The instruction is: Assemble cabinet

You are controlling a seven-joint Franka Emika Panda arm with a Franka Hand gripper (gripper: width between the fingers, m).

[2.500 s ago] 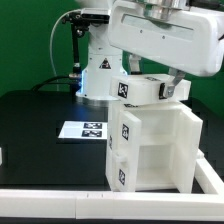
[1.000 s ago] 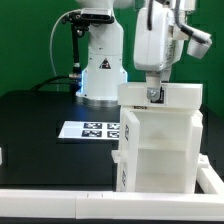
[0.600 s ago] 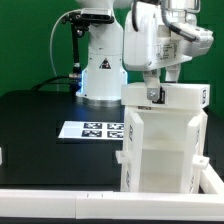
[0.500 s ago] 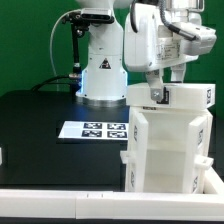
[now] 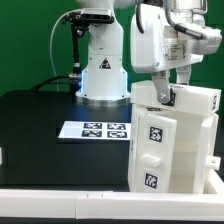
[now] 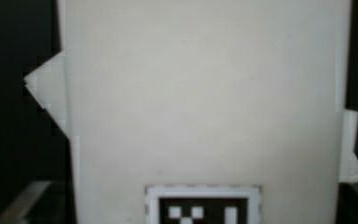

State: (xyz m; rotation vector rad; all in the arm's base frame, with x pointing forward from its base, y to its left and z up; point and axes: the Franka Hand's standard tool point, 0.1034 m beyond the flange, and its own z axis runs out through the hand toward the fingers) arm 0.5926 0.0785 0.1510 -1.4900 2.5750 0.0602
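The white cabinet stands upright on the black table at the exterior view's right. A side with three square tags faces that camera. My gripper comes straight down onto its top edge, with the fingers astride the upper panel. In the wrist view the cabinet's white panel fills the picture, and one tag lies between the jaws. A finger's black pad lies against the panel's edge, so the jaws are closed on it.
The marker board lies flat on the black table to the exterior view's left of the cabinet. The arm's white base stands behind it. A white raised rim runs along the table's front edge.
The cabinet has turned about its upright axis and shifted to the exterior view's right. Its open compartments faced the camera before, and its tagged side partly hides them now. The jaws have kept the same gap.
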